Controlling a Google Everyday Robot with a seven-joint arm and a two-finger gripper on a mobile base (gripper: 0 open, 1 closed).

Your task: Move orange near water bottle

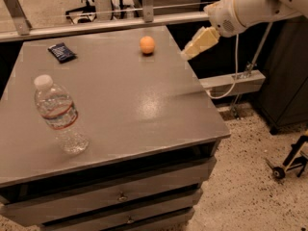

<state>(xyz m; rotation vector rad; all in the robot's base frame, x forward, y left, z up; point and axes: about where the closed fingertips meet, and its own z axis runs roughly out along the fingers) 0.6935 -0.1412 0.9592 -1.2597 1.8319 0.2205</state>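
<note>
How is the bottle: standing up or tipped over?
Standing up. The bottle has its base on the table, white cap on top. The gripper hovers by the table's right edge.
</note>
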